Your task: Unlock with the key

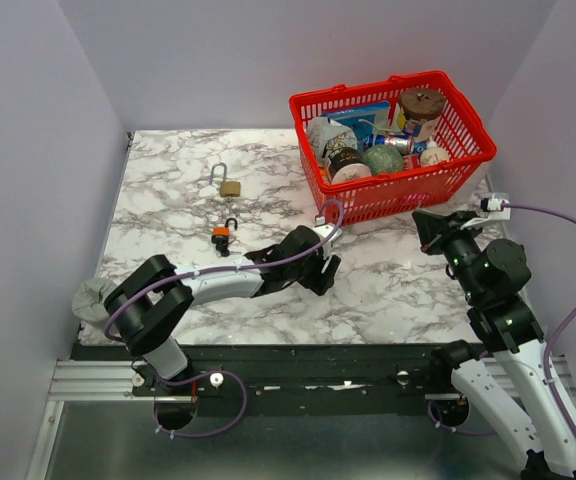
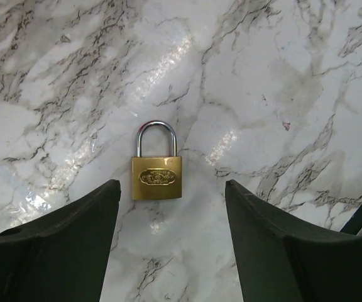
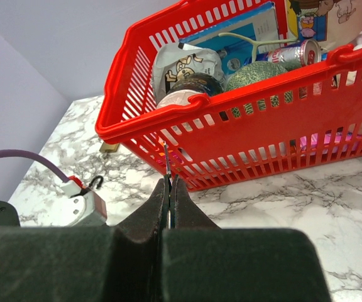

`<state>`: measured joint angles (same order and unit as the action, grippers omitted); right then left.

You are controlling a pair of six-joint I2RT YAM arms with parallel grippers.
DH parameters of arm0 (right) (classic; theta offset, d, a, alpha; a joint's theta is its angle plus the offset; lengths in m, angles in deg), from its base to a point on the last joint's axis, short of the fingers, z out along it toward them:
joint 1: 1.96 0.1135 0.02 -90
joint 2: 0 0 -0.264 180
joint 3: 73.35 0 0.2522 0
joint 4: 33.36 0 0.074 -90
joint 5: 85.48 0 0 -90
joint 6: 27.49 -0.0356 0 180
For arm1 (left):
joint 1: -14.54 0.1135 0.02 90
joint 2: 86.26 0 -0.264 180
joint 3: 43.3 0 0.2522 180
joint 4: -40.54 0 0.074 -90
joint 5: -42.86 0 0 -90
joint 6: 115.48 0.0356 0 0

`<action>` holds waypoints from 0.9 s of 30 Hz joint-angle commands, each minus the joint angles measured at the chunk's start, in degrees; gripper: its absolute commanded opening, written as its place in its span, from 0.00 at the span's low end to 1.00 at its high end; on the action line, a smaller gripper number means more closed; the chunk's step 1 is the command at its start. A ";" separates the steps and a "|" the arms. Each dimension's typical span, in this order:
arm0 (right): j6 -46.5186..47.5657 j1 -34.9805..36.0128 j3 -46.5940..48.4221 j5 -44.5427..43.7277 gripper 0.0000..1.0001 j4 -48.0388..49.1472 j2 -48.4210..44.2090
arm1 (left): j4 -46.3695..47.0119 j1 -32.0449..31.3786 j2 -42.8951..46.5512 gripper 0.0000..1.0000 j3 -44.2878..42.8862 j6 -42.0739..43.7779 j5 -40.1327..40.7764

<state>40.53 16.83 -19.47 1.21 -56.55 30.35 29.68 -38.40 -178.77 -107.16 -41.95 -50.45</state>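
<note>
Brass padlock flat on table, left gripper wide open and empty, right gripper clamped on key

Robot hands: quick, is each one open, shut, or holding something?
Left hand: open, empty, above a golden brass padlock.
Right hand: shut on a thin dark metal blade, likely the key.

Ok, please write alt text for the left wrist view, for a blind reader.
A brass padlock lies flat on the marble table, its shackle apparently shut. The open left gripper shows one dark finger on each side, not touching it.
</note>
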 commanded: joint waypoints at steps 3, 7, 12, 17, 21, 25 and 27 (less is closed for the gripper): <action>0.79 0.29 -0.92 1.64 0.01 1.43 0.33 | -2.81 -0.05 -4.17 0.76 -2.89 -1.37 1.64; 0.80 0.29 -0.92 1.82 0.01 1.52 0.76 | -4.91 -0.05 -4.43 0.76 -3.33 -1.28 1.99; 0.80 0.29 -1.01 2.17 0.01 1.61 1.20 | -5.71 -0.14 -5.22 0.75 -3.59 0.03 2.52; 0.80 0.29 -1.09 2.17 0.01 1.70 1.47 | -6.50 -0.31 -6.80 0.73 -4.91 2.49 2.34; 0.80 0.29 -0.92 2.34 0.01 1.78 1.56 | -7.90 -0.49 -8.21 0.71 -7.28 4.51 2.61; 0.71 0.29 -0.92 2.17 0.01 1.78 1.56 | -8.43 -0.84 -9.09 0.68 -8.43 5.48 2.87; 0.88 0.29 -1.01 2.26 0.01 1.87 1.73 | -9.83 -1.36 -9.97 0.68 -9.13 6.18 5.76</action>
<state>40.55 16.83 -19.69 2.52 -55.94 31.88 22.66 -38.58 -186.97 -114.09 -38.30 -48.85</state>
